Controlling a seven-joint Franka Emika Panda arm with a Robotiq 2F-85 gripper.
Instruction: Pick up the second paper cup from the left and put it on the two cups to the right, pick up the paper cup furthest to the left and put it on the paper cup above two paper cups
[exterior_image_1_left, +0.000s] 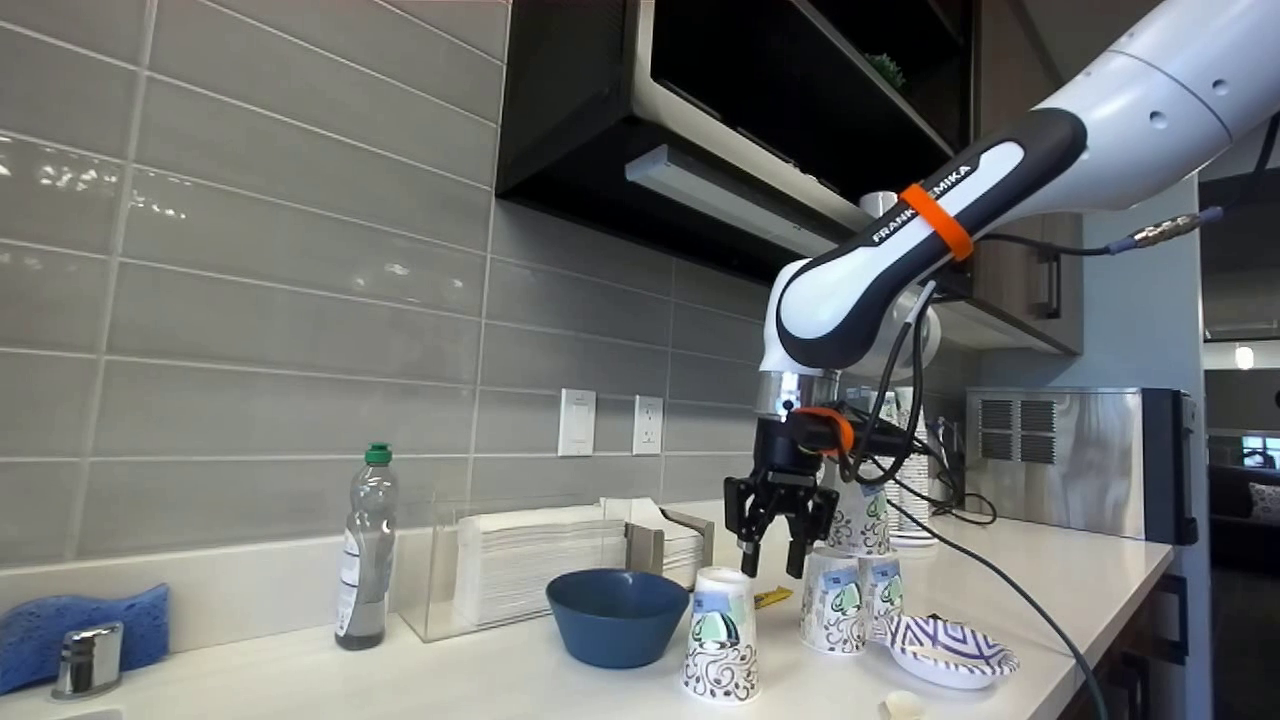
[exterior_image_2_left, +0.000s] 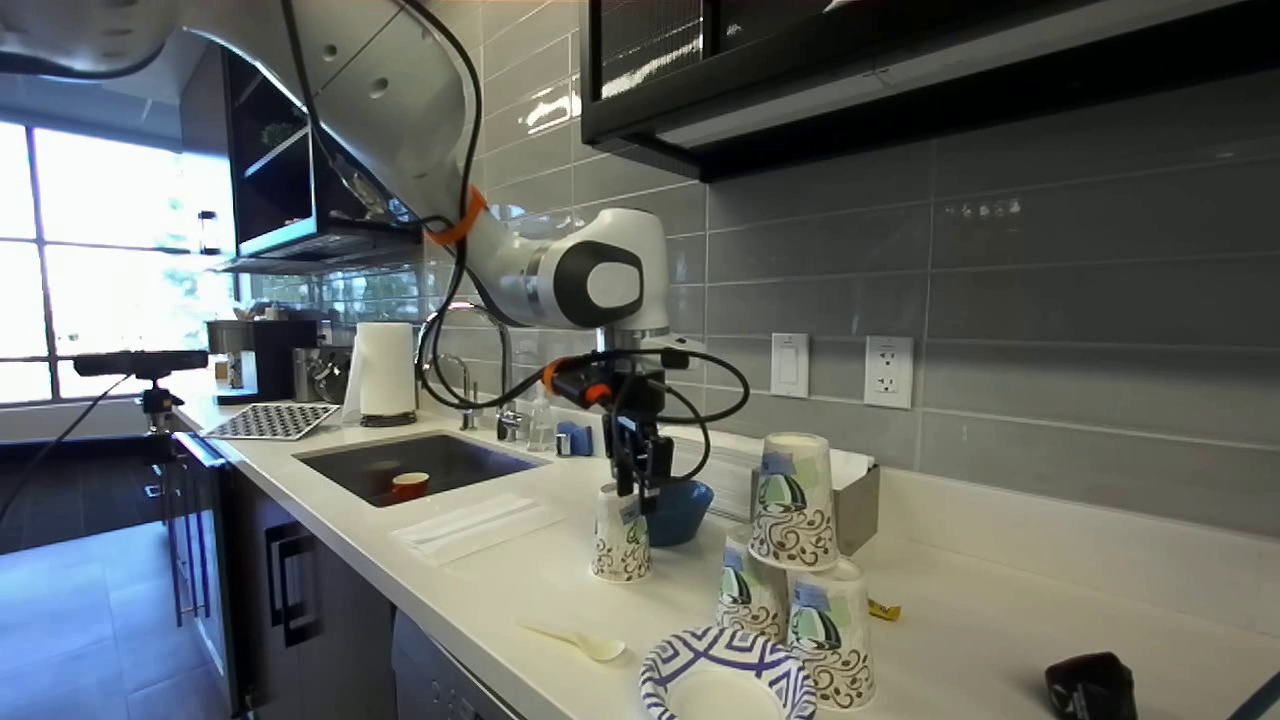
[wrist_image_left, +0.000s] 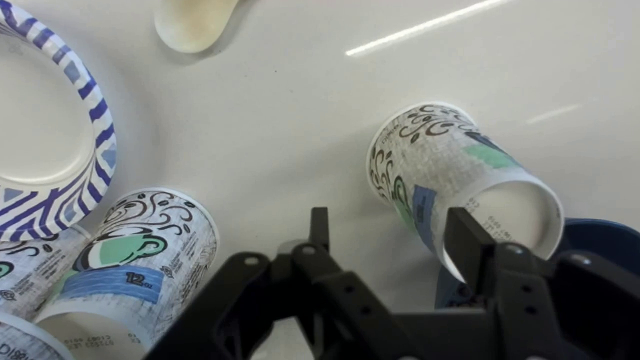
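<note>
The upper cup (exterior_image_2_left: 793, 512) stands mouth-down, its broad rim spanning the upturned bases of the lower two cups (exterior_image_2_left: 832, 640), so the three on the right should sit steady. The first half of the job looks done to me. The leftmost cup (exterior_image_1_left: 720, 640) stands alone on the counter (exterior_image_1_left: 520, 685), also mouth-down, left of those three. The gripper (exterior_image_1_left: 773, 562) hangs above the gap between, jaws spread wide and holding nothing; I take it to be poised for that lone cup. In the wrist view one finger (wrist_image_left: 470, 245) crosses in front of the cup's base, though I can't tell whether it touches.

A blue bowl (exterior_image_1_left: 618, 625) sits just to the far side of the leftmost cup, toward the tiled wall (exterior_image_1_left: 290, 320), and may crowd the outer finger on the way down. On the near side, a patterned dish (exterior_image_2_left: 728, 692) lies close beside the lower cups, with a pale spoon (exterior_image_2_left: 598, 648) near it. The upper cup is what I'd watch: a low carry could topple it.
</note>
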